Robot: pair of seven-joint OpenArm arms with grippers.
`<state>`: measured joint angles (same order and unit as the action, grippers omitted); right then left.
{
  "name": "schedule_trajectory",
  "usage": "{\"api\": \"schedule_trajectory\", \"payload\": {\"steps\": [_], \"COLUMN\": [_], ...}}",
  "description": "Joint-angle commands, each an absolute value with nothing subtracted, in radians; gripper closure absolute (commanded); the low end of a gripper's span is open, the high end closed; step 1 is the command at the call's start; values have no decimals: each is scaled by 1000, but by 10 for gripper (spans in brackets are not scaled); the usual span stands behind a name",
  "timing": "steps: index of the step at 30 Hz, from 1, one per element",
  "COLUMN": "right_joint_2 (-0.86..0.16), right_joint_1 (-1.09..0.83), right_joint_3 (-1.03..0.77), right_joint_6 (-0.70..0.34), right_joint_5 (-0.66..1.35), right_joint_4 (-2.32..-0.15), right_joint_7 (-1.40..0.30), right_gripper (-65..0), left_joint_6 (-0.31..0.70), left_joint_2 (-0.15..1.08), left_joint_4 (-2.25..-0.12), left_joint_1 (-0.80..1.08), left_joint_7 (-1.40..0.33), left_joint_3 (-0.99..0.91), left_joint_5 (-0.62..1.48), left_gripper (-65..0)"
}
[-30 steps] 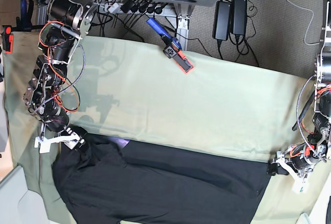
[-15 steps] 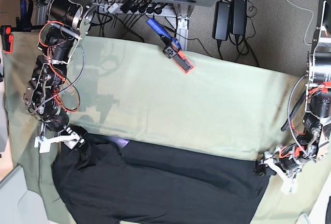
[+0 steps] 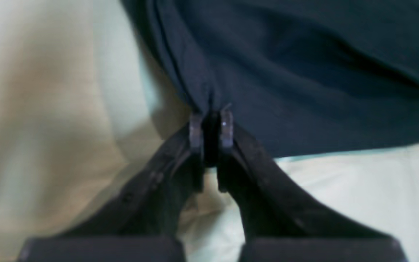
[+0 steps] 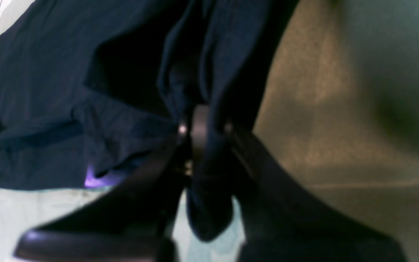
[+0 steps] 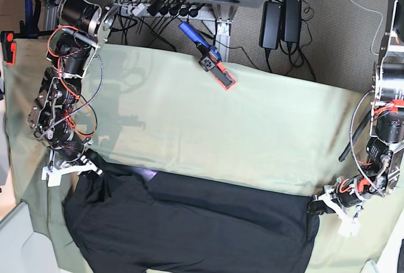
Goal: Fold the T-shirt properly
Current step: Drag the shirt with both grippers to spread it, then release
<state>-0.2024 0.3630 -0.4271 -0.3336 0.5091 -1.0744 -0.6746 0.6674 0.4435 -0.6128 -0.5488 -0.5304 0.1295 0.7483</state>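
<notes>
Pale green table cloth [image 5: 252, 134] covers the surface; black T-shirt [image 5: 189, 229] lies along its near edge, w/ a bit of purple print peeking at the fold. Left gripper [image 5: 317, 206] is clamped on one shirt corner, fabric bunched btwn jaws. Right gripper [image 5: 90, 166] is pinching the opposite corner, cloth hanging thru jaws.

We see black motor housings wrapped in red and grey cables above each white-bracketed end effector [image 5: 95, 167], whose dark fingers [image 3: 195, 131] are matte.

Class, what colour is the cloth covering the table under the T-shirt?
Pale green; the table cloth shows best in the base view, with the black T-shirt on it.
</notes>
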Motion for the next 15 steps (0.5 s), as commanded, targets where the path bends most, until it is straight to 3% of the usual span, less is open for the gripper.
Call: {"api": "schedule_trajectory", "payload": {"steps": [1, 15], "right_joint_2": [-219, -330], "right_joint_1": [390, 385], "right_joint_3": [-428, -428], "right_joint_6": [-389, -398], "right_joint_5": [542, 715], "right_joint_4": [-1094, -1094], "right_joint_7": [-680, -968], "right_gripper": [0, 0], "left_joint_6": [698, 698], "left_joint_2": [465, 579], "left_joint_4": [-625, -626], "left_joint_1": [-582, -579], "left_joint_7": [-538, -863], "left_joint_3": [123, 123], "left_joint_5": [785, 1114], "left_gripper": [0, 0]}}
